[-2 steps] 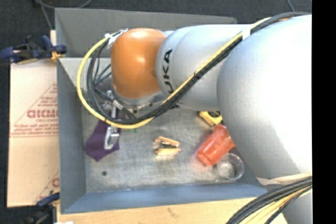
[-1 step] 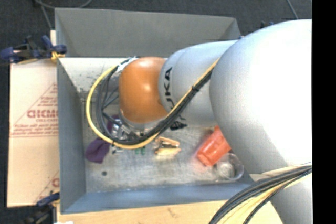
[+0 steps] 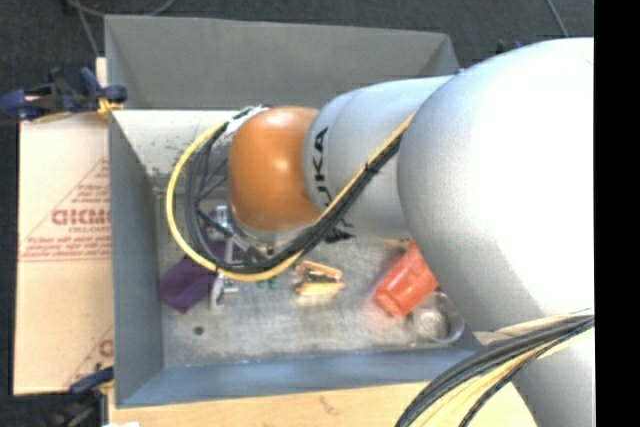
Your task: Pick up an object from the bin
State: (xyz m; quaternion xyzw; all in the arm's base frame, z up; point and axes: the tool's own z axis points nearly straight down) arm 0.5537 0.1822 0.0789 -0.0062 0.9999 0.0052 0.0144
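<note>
My gripper (image 3: 223, 287) reaches down at the bin's left side, mostly hidden beneath the arm's orange cover. Its lower end stands right beside a crumpled purple piece (image 3: 183, 285) on the floor near the left wall, touching or nearly touching that piece's right edge. A small tan wooden clip (image 3: 318, 281) lies just right of the gripper, in the middle of the bin's front half.
An orange-red plastic cup (image 3: 405, 286) lies on its side at the front right, with a small shiny round thing (image 3: 432, 323) by the front right corner. The arm and its cables cover the bin's middle and right. Bare floor shows along the front wall.
</note>
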